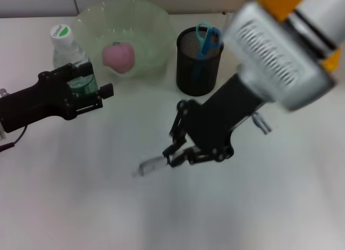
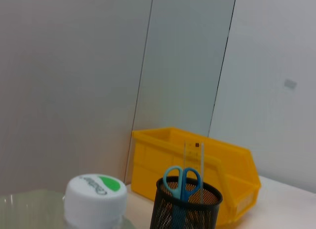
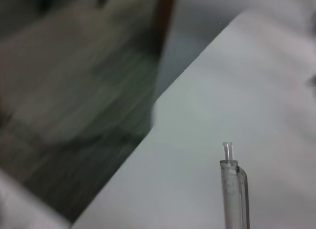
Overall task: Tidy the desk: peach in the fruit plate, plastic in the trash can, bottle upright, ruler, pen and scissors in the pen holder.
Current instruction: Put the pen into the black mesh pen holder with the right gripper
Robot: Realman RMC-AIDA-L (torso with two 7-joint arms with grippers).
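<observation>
The right end effector (image 1: 171, 155) is hanging low over the middle of the white bench (image 1: 259, 207), its fingers closing narrowly on a clear plastic pen (image 1: 151, 165), which is sticking out from the fingertips toward eight o'clock; the right wrist view is showing the pen's clicker end against bare bench.

The black mesh pen holder (image 1: 198, 64) is standing at about one o'clock from that end effector, well apart. It is already holding the blue-handled scissors (image 1: 207, 39) and, in the left wrist view, a clear ruler (image 2: 193, 157).

The left end effector (image 1: 89, 88) is sitting at the upright clear water bottle with the white cap (image 1: 64, 37), at about ten o'clock from the pen; whether its fingers are pressing the bottle or merely flanking it, I cannot tell. The pink peach (image 1: 118, 57) is lying in the pale green glass fruit plate (image 1: 156, 23) just beside the bottle. A yellow bin (image 2: 232, 165) is standing behind the holder.

By my judgement the pen is the step in hand. The grip looks to be near the pen's middle, but the pen may still be pivoting or slipping during the carry. The holder's mouth still has plenty of room, but the pen tip could be catching on the scissors or rim and tipping the holder.
</observation>
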